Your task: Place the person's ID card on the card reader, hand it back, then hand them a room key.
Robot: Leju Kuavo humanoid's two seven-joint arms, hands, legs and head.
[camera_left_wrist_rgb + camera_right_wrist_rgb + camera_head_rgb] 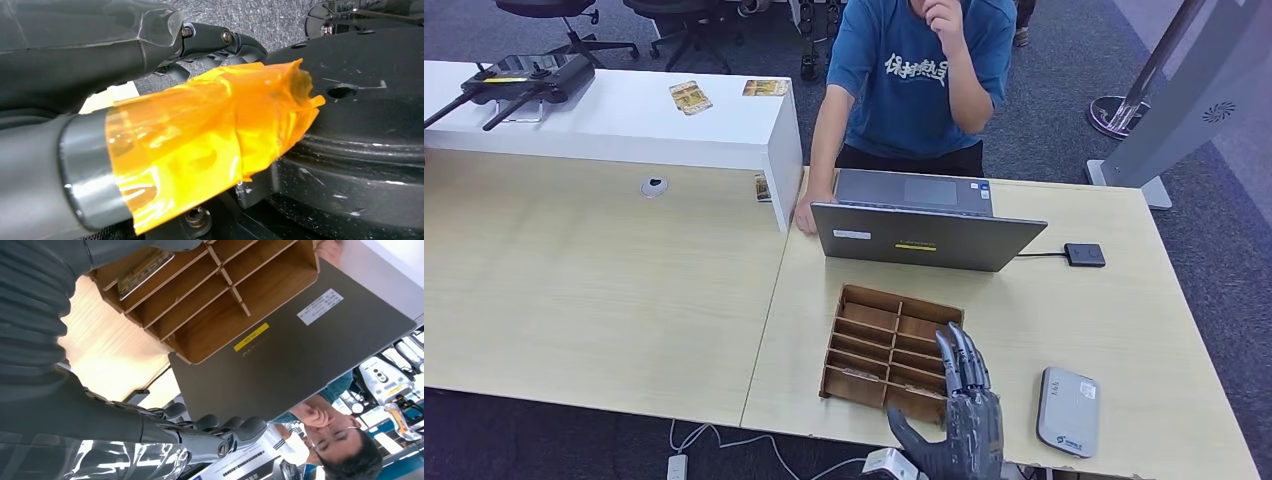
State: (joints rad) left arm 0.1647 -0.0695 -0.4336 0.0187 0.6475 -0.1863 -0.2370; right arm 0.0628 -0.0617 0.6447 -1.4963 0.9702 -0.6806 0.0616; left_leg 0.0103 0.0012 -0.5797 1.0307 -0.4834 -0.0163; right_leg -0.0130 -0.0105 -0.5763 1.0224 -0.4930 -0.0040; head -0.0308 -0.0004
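Observation:
My right hand (964, 410) hovers at the table's near edge, fingers stretched out and thumb apart, over the near right corner of the wooden compartment tray (874, 340). It holds nothing. In the right wrist view its fingers (220, 432) reach out below the tray (235, 295), and a printed card (142, 270) lies in one compartment. The grey card reader (1067, 410) lies flat just right of that hand. The person (919, 80) sits behind an open laptop (924, 240), one hand on the table beside it, the other raised. My left hand (200, 140), thumb wrapped in orange tape, hangs empty.
A white raised counter (624, 125) at the back left carries two cards (690, 97) and a black device (524, 80). Another small card (762, 187) leans at the counter's end. A black box (1085, 254) is cabled to the laptop.

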